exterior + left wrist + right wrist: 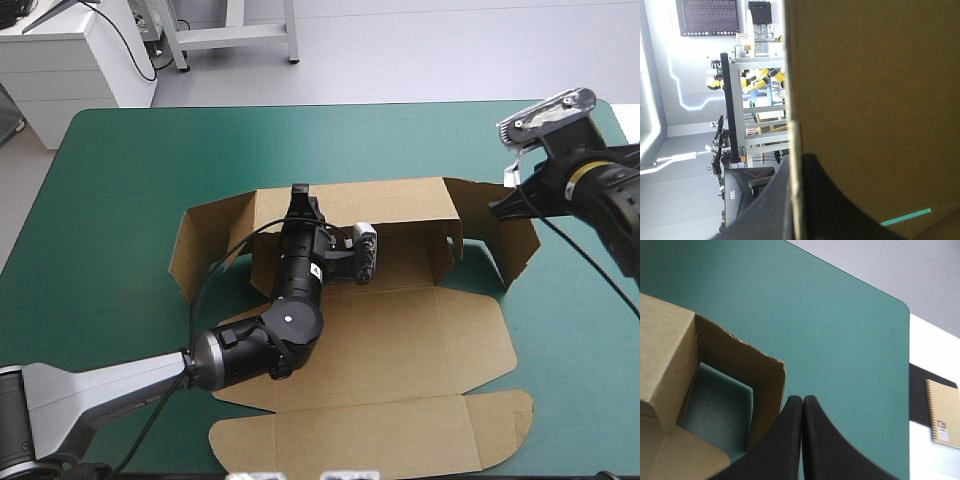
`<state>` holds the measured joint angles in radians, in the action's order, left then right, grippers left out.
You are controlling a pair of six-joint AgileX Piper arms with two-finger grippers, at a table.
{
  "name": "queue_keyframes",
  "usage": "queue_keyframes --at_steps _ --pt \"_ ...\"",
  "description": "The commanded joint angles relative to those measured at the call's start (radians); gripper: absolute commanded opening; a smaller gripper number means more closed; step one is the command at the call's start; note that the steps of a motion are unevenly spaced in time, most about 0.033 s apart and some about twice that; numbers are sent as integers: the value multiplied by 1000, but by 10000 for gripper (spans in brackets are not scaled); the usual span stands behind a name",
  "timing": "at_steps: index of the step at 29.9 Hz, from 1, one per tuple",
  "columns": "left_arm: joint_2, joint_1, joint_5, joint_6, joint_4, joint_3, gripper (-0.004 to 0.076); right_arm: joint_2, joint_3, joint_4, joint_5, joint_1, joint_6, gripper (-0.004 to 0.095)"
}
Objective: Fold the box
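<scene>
Honestly nothing here is readable. The box is plain brown board on every face that shows. There's a small white sticker on the left arm, on its black wrist segment, print way too tiny to make out. Same with the red-and-white label on the spiral notebook off past the table edge, just a blur of lines
</scene>
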<state>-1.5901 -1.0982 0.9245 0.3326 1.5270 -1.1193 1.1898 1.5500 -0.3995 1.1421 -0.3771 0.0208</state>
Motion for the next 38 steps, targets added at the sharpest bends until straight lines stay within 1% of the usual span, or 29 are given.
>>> queue_keyframes --at_steps 1,4,5,7,11,15,21,30,34,36,38 --pt "39 -6 44 11 56 -20 -8 3 33 230 -151 179 118 -21" --pt "39 -6 39 11 56 -20 -8 56 33 419 -170 287 198 -21" --pt "39 -6 39 11 56 -20 -8 81 33 457 -177 309 212 -21" --pt "39 -6 39 7 56 -20 -8 136 33 493 -191 335 227 -21" --pt "39 -6 39 7 56 -20 -8 241 33 508 -217 362 227 -21" --pt "39 -6 19 7 56 -20 -8 330 41 553 -268 366 227 -21" --pt "39 -6 5 7 54 -20 -8 400 60 657 -249 366 242 -21" --pt "39 -6 16 7 54 -20 -8 400 60 665 -124 366 245 -21" --pt "39 -6 18 7 54 -20 -8 391 58 665 -87 368 253 -21" --pt "39 -6 18 7 54 -20 -8 384 58 674 -66 384 256 -21" --pt "39 -6 18 7 54 -20 -8 367 45 708 -47 411 277 -21"
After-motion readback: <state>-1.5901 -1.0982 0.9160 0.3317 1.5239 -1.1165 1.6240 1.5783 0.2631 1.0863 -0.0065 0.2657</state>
